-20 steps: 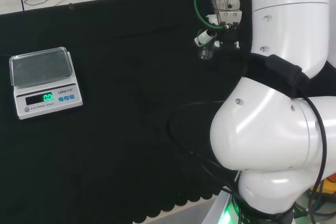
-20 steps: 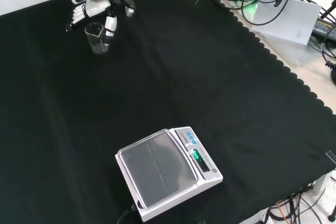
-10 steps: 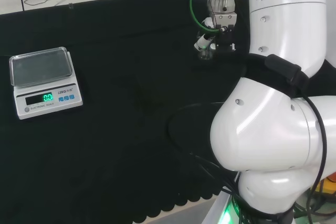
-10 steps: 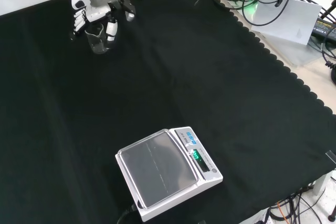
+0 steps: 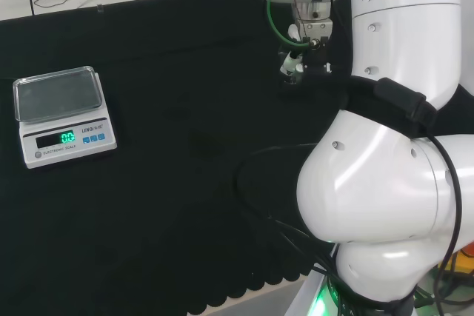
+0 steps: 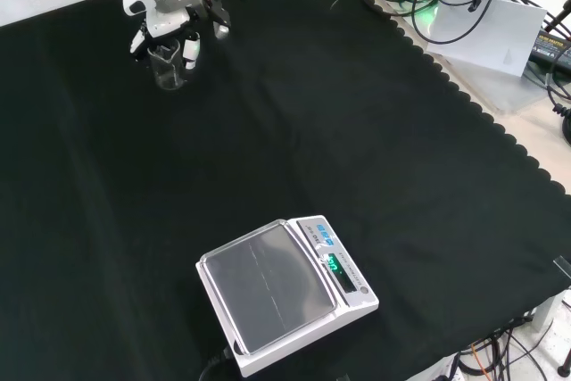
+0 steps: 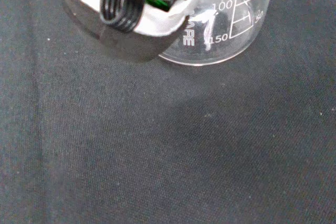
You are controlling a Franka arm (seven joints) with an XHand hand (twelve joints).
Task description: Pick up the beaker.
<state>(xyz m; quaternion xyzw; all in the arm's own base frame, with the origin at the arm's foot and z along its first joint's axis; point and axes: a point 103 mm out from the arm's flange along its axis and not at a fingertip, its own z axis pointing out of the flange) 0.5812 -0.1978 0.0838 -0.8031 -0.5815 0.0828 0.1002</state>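
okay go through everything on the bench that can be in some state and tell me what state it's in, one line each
beaker: upright on the black cloth, clear glass, looks empty, not lifted.
hand: at the beaker, fingers on either side of it; whether they grip it is unclear.
scale: switched on, green display lit, nothing on its pan.
black cloth: spread flat over the bench.
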